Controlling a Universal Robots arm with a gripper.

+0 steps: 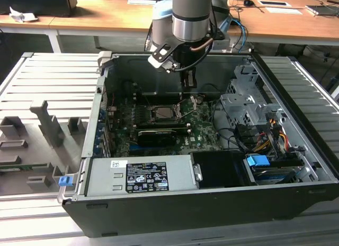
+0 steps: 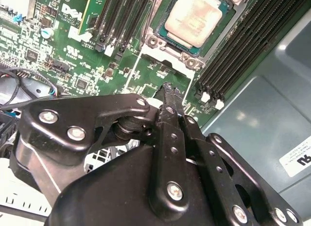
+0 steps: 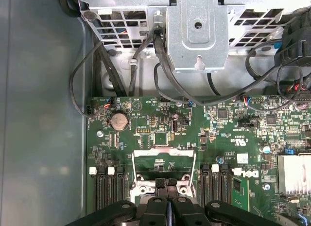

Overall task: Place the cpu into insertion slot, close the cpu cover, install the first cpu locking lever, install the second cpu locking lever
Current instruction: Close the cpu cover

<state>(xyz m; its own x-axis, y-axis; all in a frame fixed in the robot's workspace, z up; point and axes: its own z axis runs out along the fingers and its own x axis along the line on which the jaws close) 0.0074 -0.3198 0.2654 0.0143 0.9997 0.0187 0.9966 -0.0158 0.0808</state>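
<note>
Already the cpu (image 2: 197,17) sits socketed; jaws, pinched together, empty, hover near its edge.

- Exterior view: off-arm, raised and set back; looks down into the open computer case (image 1: 159,209).
- First wrist view: close above the circuit board (image 3: 146,124), facing the drive cage (image 3: 197,31) past the claw (image 3: 167,184).
- Second wrist view: nearer still, oblique, toward the cpu (image 2: 194,17).
- All three share the circuit board.

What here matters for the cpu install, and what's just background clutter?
Job: cpu, cpu cover, hand.
Not in play: memory slots, coin cell battery, drive cage, power supply, heatsink.
</note>
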